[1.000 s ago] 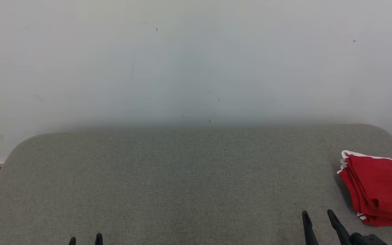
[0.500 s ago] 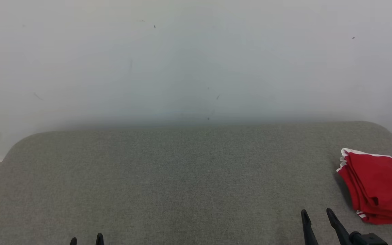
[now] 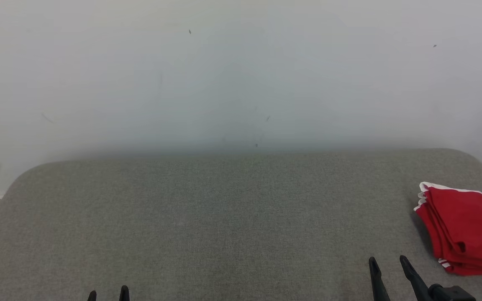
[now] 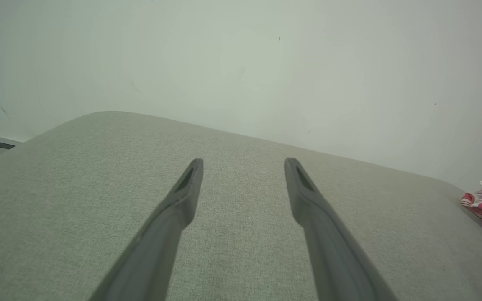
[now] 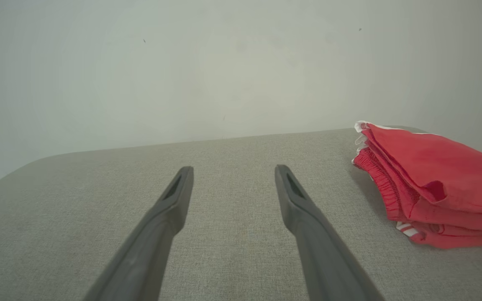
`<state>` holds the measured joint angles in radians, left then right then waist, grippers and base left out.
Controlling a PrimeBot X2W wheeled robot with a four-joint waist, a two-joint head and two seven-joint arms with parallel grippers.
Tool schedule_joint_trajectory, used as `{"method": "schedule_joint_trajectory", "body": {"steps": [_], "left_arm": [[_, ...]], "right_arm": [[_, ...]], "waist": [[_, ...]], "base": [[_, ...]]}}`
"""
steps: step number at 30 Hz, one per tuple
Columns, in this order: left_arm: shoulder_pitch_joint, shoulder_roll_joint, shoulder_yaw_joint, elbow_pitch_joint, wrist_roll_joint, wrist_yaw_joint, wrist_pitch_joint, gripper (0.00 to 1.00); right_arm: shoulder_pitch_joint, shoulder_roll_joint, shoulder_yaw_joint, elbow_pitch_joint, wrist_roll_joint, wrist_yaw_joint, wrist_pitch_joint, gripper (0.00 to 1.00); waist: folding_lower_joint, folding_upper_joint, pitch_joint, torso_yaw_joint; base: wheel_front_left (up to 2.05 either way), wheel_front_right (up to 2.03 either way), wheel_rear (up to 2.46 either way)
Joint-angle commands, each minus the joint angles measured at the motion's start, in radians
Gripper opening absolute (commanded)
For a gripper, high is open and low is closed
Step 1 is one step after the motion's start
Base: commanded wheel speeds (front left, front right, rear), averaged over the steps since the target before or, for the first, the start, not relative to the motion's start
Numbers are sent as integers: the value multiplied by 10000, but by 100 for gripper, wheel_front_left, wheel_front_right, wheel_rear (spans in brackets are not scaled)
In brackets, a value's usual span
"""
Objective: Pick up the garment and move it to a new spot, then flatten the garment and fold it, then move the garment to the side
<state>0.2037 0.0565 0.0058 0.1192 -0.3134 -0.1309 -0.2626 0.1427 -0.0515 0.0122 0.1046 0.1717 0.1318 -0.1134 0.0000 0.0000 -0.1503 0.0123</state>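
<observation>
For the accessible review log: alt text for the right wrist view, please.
A folded red garment with white trim lies on a grey fabric surface, right of the right gripper, whose two dark fingers stand open with nothing between them. A plain pale wall rises behind.

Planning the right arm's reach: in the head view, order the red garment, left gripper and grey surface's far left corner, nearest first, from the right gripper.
From the right gripper:
1. red garment, just right.
2. left gripper, across on the left.
3. grey surface's far left corner, back left.
</observation>
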Motion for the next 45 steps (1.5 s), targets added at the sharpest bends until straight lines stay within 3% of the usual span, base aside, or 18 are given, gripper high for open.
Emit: {"method": "schedule_joint_trajectory", "body": {"steps": [1, 8, 9, 14, 45], "left_arm": [[-73, -21, 16, -34, -38, 9, -27, 100], [30, -21, 28, -69, 29, 9, -28, 100], [4, -6, 11, -28, 21, 0, 2, 0], [36, -20, -18, 396, -118, 2, 61, 0], [-1278, -33, 115, 704, -4865, 88, 1328, 0]], "right_arm": [[-36, 19, 20, -12, 33, -22, 6, 100], [-35, 20, 62, 33, 44, -22, 22, 100], [-2, 0, 46, 45, 36, 0, -1, 0], [161, 8, 10, 503, 186, 2, 40, 0], [-659, 8, -723, 612, 5399, -4, 938, 0]], "waist": [[0, 0, -11, 10], [0, 0, -70, 54], [0, 0, -69, 53], [0, 0, -60, 52], [0, 0, 314, 9]], "base": [[0, 0, 0], [0, 0, 0], [0, 0, 0], [0, 0, 0], [0, 0, 0]]}}
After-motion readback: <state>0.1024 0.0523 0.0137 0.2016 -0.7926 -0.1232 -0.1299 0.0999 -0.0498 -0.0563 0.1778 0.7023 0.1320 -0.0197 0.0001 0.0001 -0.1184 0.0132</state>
